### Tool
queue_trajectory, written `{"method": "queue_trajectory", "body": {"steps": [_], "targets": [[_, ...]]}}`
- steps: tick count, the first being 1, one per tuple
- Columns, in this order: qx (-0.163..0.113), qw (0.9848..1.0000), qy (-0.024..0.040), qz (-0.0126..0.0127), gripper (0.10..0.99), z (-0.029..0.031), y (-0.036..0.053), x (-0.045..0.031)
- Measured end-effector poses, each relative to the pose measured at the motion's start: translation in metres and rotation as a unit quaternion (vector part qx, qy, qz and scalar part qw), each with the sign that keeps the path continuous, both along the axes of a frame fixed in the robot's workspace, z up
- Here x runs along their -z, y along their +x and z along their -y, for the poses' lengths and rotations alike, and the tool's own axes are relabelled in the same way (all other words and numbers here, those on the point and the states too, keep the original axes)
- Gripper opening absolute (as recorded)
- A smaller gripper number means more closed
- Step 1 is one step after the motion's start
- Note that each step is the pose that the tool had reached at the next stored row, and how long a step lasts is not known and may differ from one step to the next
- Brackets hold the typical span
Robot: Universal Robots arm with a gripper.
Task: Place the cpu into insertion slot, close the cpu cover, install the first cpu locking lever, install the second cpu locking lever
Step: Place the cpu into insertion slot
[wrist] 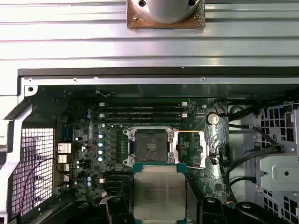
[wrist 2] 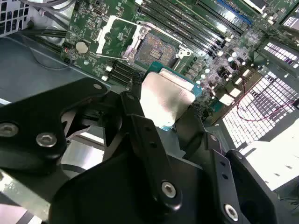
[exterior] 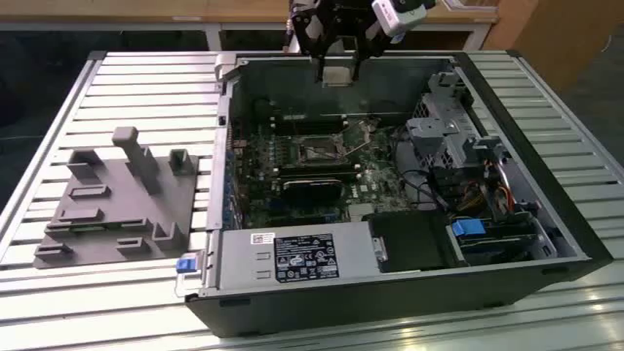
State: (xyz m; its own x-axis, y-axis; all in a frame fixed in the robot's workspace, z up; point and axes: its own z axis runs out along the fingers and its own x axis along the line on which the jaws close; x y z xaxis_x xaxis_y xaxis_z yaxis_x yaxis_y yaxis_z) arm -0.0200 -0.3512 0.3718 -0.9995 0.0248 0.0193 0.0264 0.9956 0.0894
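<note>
At the exterior view's left, a grey moulded fixture (exterior: 117,197) lies on the slatted table (exterior: 146,80), just beside the open computer case (exterior: 390,292). Toward the middle of the case the insertion slot (exterior: 318,152) sits bare on the green board. In the first wrist view the cpu cover (wrist: 202,149) is swung open to one side of the slot. Near the case's far wall the pincer (exterior: 337,74) is closed on the cpu (wrist: 159,193). It clamps two opposite edges, with the silvery top facing up, in the air and apart from the slot. The chip looks light, thin and rigid. Its smooth metal top would likely slip, so the edges are the sound place to hold. Its underside and the slot's contacts are probably delicate, so it wants to stay level. At the exterior view's right sit a metal drive cage (exterior: 454,117) and bundled cables (exterior: 487,194).
</note>
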Motion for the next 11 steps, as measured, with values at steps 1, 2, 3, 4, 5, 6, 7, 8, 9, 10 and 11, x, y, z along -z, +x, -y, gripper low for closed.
{"method": "queue_trajectory", "body": {"steps": [1, 2, 3, 4, 5, 6, 7, 8, 9, 10, 11], "targets": [[0.0, 1.0, 0.0, 0.0, 0.537, 0.0, 0.0, 0.0], [0.0, 1.0, 0.0, 0.0, 0.537, 0.0, 0.0, 0.0], [0.001, 1.0, 0.0, 0.0, 0.537, 0.0, 0.0, 0.0], [0.001, 1.0, 0.0, 0.0, 0.537, 0.0, 0.0, 0.0], [0.001, 1.0, 0.0, 0.0, 0.537, 0.0, 0.0, 0.0], [0.001, 1.0, 0.0, 0.0, 0.537, 0.0, 0.0, 0.0], [0.001, 1.0, 0.0, 0.0, 0.537, 0.0, 0.0, 0.0], [0.002, 1.0, 0.0, 0.0, 0.537, 0.0, -0.0001, 0.0], [0.002, 1.0, 0.0, 0.0, 0.537, 0.0, -0.0001, 0.0], [0.003, 1.0, 0.0, 0.0, 0.537, 0.0, -0.0001, 0.0], [0.003, 1.0, 0.0, 0.0, 0.537, 0.0, -0.0001, 0.0]]}}
